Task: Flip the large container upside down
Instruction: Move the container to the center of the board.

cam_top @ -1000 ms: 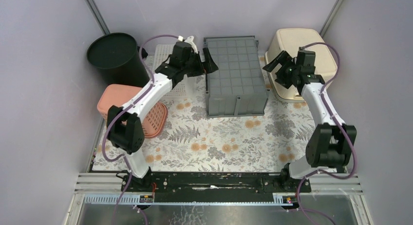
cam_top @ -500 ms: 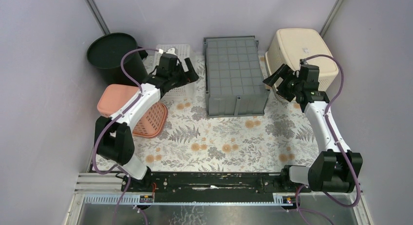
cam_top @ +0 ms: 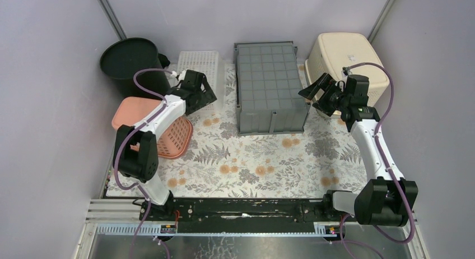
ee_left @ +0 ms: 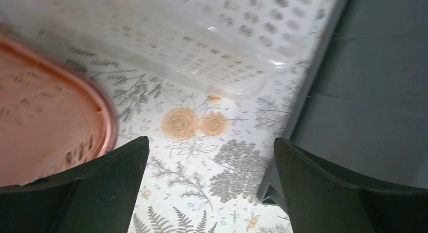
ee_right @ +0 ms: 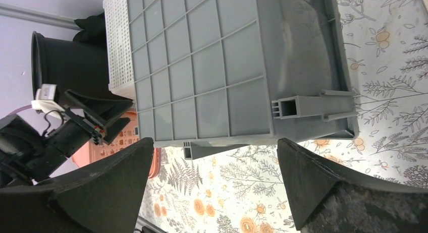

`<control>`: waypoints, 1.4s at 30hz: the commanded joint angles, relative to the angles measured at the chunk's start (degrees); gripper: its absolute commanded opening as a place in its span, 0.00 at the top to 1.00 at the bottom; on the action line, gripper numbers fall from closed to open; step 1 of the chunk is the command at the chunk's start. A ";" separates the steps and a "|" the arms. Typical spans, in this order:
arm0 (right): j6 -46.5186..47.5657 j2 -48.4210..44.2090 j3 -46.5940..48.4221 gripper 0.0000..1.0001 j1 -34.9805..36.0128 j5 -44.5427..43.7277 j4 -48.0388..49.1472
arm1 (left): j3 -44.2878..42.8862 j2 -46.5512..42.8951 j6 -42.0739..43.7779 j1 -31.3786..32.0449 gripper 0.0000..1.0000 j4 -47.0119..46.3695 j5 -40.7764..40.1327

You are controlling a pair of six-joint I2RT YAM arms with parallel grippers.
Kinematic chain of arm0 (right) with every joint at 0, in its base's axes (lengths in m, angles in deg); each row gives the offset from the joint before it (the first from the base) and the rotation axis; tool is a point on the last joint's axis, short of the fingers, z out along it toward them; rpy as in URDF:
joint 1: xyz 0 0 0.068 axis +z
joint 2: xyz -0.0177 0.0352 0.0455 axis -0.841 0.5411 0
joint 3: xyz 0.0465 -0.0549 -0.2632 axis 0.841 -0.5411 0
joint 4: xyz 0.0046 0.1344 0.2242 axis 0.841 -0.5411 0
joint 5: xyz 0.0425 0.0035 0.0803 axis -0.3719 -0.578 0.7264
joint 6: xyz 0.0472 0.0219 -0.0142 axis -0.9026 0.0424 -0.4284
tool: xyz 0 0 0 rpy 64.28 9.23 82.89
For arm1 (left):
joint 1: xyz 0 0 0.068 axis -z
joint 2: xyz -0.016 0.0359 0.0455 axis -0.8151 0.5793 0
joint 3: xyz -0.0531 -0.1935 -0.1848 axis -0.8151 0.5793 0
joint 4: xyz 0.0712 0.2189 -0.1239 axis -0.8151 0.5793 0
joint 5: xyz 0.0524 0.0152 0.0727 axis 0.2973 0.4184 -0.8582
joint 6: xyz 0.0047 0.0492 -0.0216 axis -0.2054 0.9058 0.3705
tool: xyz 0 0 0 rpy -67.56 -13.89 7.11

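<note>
**Container sat bottom-up, both pincers clear of it**

From above, the large container [cam_top: 271, 85] stood at the back middle of the table [cam_top: 252, 163], and look at that top face: a ribbed grid, with the rim down on the floral cloth. That read as the underside, so by my call the flip itself was done. The left pincer [cam_top: 206, 96] hung just left of the container, spread wide and holding nothing. The right pincer [cam_top: 313, 99] hovered just off the container's right near corner, equally wide, equally empty. A white basket [cam_top: 201, 63] sat a little way off the container's left side, a black bin [cam_top: 130, 60] and a pink basket [cam_top: 162, 130] lay further left, and a cream basket [cam_top: 344, 54] sat to its right.

Over to the left wrist: two dark fingers [ee_left: 101, 192] splayed apart, only flowered cloth between them, with the container's grey wall rising at the right edge.

Right wrist now: the gridded base filled the view, the rim flat on the cloth, nothing between the parted fingers [ee_right: 328, 187].

The step in hand looked like the release and clearing away. What the next move called for: drawing both arms back toward their bases, well off the container's walls, without nudging it or the baskets beside it.
</note>
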 commanded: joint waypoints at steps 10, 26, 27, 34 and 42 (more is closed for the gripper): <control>-1.66 -2.75 -3.05 0.01 0.08 6.28 5.08 | 9.10 -6.46 -11.07 -0.59 0.00 12.33 -11.60; -2.99 -3.10 -5.93 0.02 0.13 9.22 7.76 | 23.73 -29.04 -16.36 -0.50 0.00 20.25 -10.34; -3.16 -3.15 -6.03 0.02 0.13 9.37 7.91 | 24.98 -30.31 -16.72 -0.50 0.00 20.64 -10.14; -3.54 -3.28 -5.55 0.04 0.30 10.91 8.44 | 27.95 -39.51 -17.00 -0.49 0.00 23.94 -6.73; 4.22 1.83 9.96 0.09 14.86 4.60 -1.18 | 12.18 -45.39 -14.41 -0.49 0.00 30.89 -5.69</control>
